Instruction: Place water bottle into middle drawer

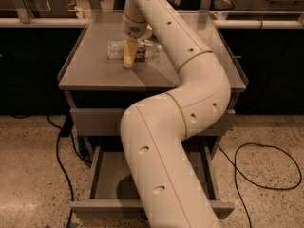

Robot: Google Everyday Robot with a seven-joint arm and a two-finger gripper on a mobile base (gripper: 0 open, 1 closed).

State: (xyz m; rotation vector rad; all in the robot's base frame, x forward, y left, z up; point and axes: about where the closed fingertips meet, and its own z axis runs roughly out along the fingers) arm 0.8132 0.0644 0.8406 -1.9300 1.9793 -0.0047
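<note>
Camera view: one gripper (129, 57) down on one water bottle (115, 49) toward the table's (95, 75) back edge, grip impossible to tell; one middle drawer (109, 175) open

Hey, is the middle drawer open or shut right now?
Open: the middle drawer is pulled out, its floor showing. The gripper is at the water bottle on the tabletop.

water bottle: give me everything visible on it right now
The water bottle is small, clear crinkled plastic with a dark label band toward its right end. It lies on its side on the grey cabinet top. The gripper stands over its middle, hiding that part; whether they touch is unclear.
</note>
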